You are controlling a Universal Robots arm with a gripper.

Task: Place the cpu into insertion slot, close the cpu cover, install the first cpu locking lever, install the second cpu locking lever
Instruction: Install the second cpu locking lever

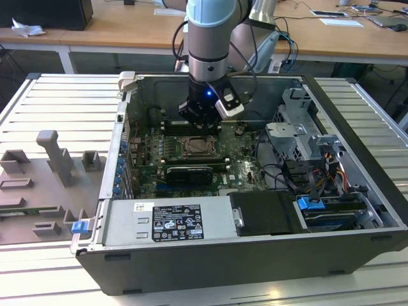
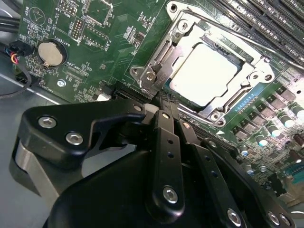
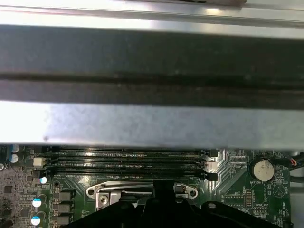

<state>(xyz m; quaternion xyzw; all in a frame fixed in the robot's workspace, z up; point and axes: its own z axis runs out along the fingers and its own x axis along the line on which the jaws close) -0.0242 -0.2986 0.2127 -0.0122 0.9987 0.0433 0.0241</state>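
cpu (image 2: 203,73) seated under closed cpu cover (image 2: 176,35) | end effector (image 2: 164,107) at socket edge

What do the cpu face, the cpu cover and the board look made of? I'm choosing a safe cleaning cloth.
The cpu: pale brushed-looking metal, from its flat, soft glare. The cpu cover: bare silver sheet metal, probably steel, with bright stamped edges and screws. The circuit board: green lacquered laminate with printed traces, likely fibreglass.

Pale, perhaps silvery cpu (image 2: 203,71); green board (image 2: 109,42)
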